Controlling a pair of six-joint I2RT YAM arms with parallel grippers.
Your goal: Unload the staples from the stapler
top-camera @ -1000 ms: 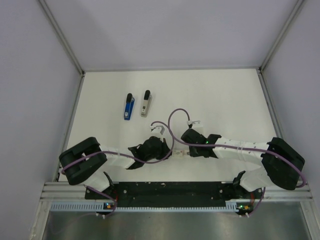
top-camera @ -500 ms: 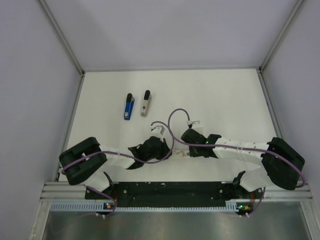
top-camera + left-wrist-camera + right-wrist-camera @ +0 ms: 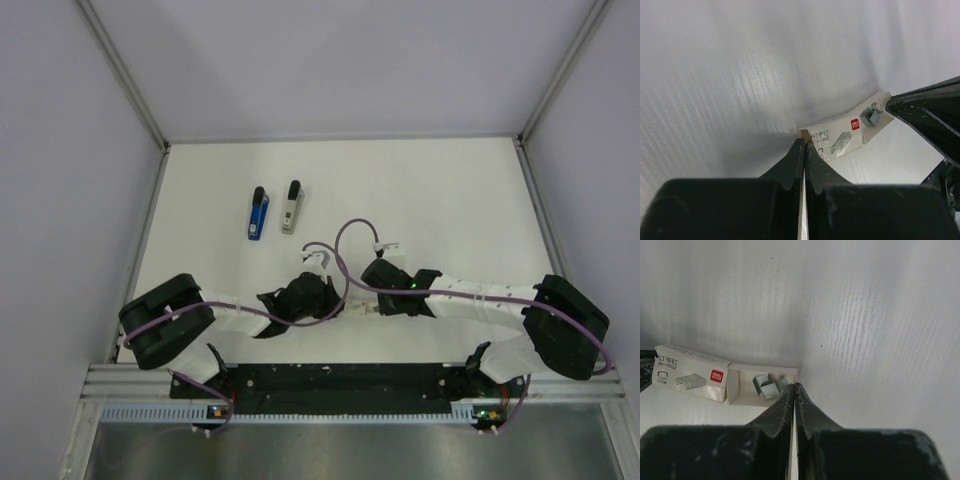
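Thin white cardboard staple box is slid open. The left gripper pinches its end tight. The right gripper pinches the tray of shiny metal staples.

Right gripper is holding still near the near edge of the table, gripping the staple box's tray.

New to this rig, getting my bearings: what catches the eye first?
The left gripper and right gripper pinch opposite ends of a staple box at the front centre of the table, its tray slid out with staples. Farther back left, a blue stapler and a grey stapler lie side by side.
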